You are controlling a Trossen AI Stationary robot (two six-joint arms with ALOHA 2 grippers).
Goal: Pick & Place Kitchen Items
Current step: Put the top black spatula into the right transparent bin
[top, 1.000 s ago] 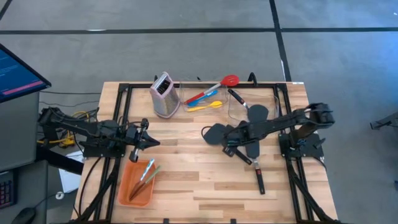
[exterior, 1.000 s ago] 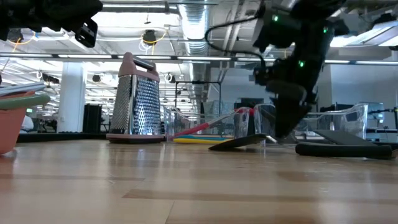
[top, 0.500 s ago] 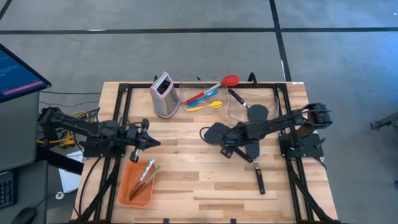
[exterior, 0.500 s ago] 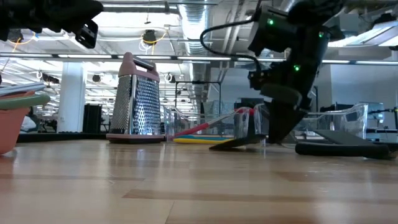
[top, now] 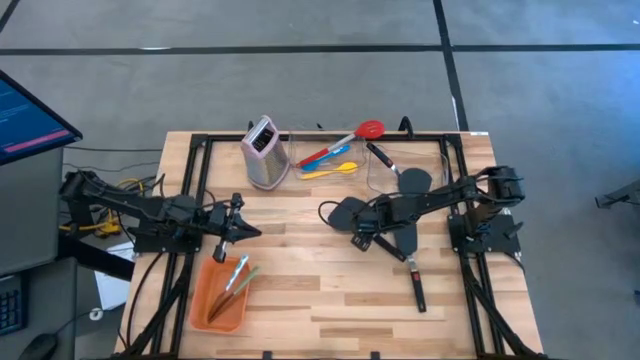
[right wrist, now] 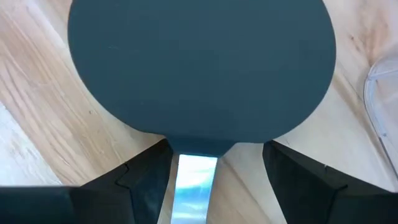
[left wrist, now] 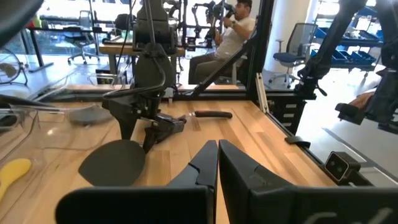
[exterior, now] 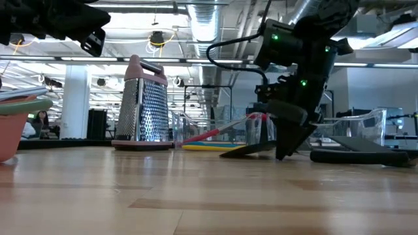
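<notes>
Here, black spatula [right wrist: 199,68] — round matte blade, steel neck, right gripper [right wrist: 196,171] astride.

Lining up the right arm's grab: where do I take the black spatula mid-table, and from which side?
Take the black spatula by its narrow metal neck behind the blade, which lies too wide and flat. Come straight down; the open right tool straddles that neck. The left tool waits above the orange tray.
</notes>
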